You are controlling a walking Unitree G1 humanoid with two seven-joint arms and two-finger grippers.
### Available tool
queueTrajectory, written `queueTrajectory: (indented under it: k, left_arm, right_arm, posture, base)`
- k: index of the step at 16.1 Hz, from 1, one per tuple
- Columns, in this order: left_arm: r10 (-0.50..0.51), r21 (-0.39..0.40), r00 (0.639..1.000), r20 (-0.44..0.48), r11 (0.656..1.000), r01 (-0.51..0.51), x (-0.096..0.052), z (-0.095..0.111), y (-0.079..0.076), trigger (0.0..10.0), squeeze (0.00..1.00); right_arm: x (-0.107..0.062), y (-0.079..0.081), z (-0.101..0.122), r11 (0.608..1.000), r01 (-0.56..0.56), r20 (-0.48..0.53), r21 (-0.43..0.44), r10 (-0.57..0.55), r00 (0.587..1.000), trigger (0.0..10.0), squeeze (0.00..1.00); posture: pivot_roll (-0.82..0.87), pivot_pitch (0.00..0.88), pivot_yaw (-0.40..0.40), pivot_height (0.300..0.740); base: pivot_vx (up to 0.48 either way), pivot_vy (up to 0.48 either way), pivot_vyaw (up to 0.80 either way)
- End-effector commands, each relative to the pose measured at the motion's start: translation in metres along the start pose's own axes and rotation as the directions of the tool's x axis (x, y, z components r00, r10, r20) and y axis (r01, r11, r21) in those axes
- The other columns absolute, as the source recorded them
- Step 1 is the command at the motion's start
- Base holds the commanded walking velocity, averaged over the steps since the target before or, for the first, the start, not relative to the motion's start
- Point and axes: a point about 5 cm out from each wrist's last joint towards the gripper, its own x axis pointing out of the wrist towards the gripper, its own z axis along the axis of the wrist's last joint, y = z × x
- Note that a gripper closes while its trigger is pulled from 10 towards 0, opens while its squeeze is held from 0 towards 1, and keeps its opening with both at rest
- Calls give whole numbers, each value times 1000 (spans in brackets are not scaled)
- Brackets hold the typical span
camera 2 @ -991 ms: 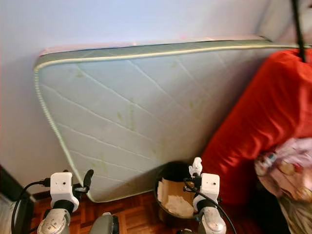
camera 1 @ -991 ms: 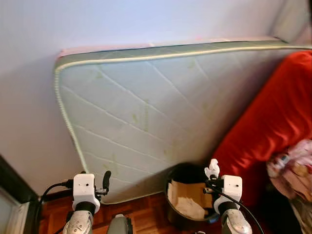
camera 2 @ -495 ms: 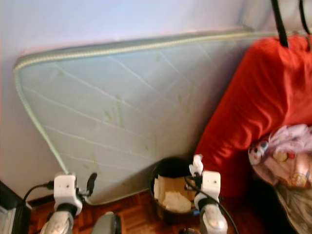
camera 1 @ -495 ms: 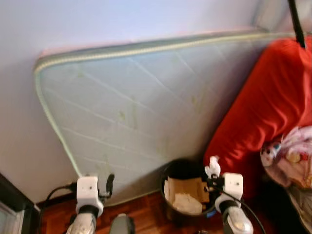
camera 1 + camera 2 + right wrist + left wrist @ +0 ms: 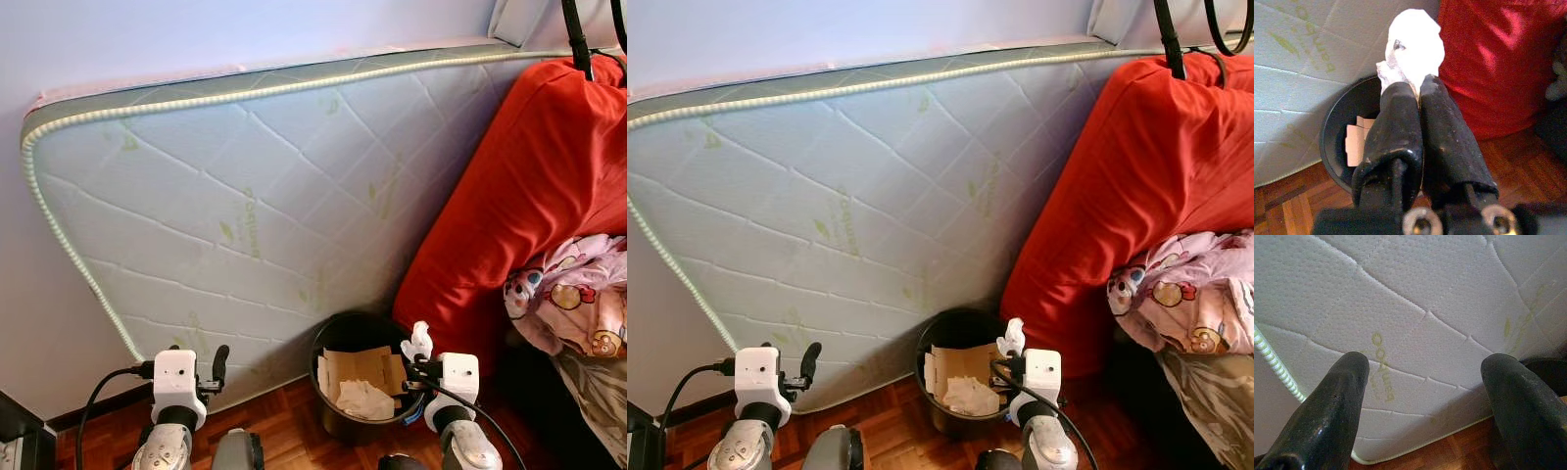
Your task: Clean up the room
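A crumpled white tissue point(image 5: 1413, 46) sticks out from between the fingertips of my right gripper point(image 5: 1415, 88), which is shut on it. That gripper point(image 5: 421, 345) hovers at the right rim of a black waste bin point(image 5: 338, 331) on the wooden floor. Inside the bin lie brown cardboard pieces point(image 5: 358, 364) and crumpled white paper point(image 5: 364, 399). My left gripper point(image 5: 217, 363) is raised at the lower left with its fingers point(image 5: 1332, 406) wide apart and nothing between them, facing the mattress.
A white quilted mattress point(image 5: 265, 206) leans against the wall behind the bin. A big red cushion point(image 5: 519, 196) stands to the bin's right, with patterned pink bedding point(image 5: 578, 304) beside it. Parquet floor point(image 5: 284, 431) lies in front of the bin.
The camera has swung right and steadied, so the mattress slid left in view. Both grippers have moved a little; the right one still holds the tissue by the bin.
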Motion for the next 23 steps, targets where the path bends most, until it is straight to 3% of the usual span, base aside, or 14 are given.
queueTrajectory:
  k: [1, 9, 15, 23]
  left_arm:
    - [-17, 4, 1000, 0, 1000, 17, 1, 2, -2, 10000, 0]
    - [-30, -4, 1000, -2, 1000, 30, 2, 2, -3, 10000, 0]
    - [-38, -5, 999, -5, 999, 38, 2, 1, -5, 10000, 0]
    - [-44, 0, 999, -2, 999, 44, 3, 2, -5, 10000, 0]
  right_arm:
    - [2, 0, 1, 1000, -6, -8, 1, 6, 1000, 10000, 0]
    - [3, 3, -4, 1000, -28, -56, 7, 29, 998, 10000, 0]
    - [4, -5, -7, 1000, -26, -113, -2, 26, 993, 10000, 0]
    - [4, -2, -8, 998, -59, -125, -20, 56, 991, 10000, 0]
  posture:
    - [36, 14, -47, 625]
    - [36, 16, -44, 625]
    - [35, 17, -44, 625]
    - [36, 24, -39, 625]
  base:
    - [0, 0, 0]
    - [0, 0, 0]
    - [267, 0, 0]
    - [295, 0, 0]
